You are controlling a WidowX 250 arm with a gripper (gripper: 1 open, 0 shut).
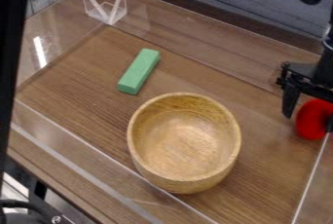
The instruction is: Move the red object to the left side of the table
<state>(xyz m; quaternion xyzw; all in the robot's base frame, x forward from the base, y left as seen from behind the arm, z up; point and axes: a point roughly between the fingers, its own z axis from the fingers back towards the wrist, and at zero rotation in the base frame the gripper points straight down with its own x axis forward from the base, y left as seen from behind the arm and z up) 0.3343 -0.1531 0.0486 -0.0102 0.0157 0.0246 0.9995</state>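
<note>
Red and matte, the toy strawberry [311, 120] lies at the table's [78, 101] right edge, beneath the black gripper [307, 82], whose fingers are spread, gripping nothing; centre them over its rounded sides, descend straight, then squeeze gently so it cannot roll.

The bowl [185, 142] rests on the table [78, 105], toward the near edge. The block [139, 71] lies behind the bowl and to its left, apart from it. The egg-shaped toy [311, 119] lies on the right side of the table, right of the bowl and a little farther back, well apart from the block.
</note>
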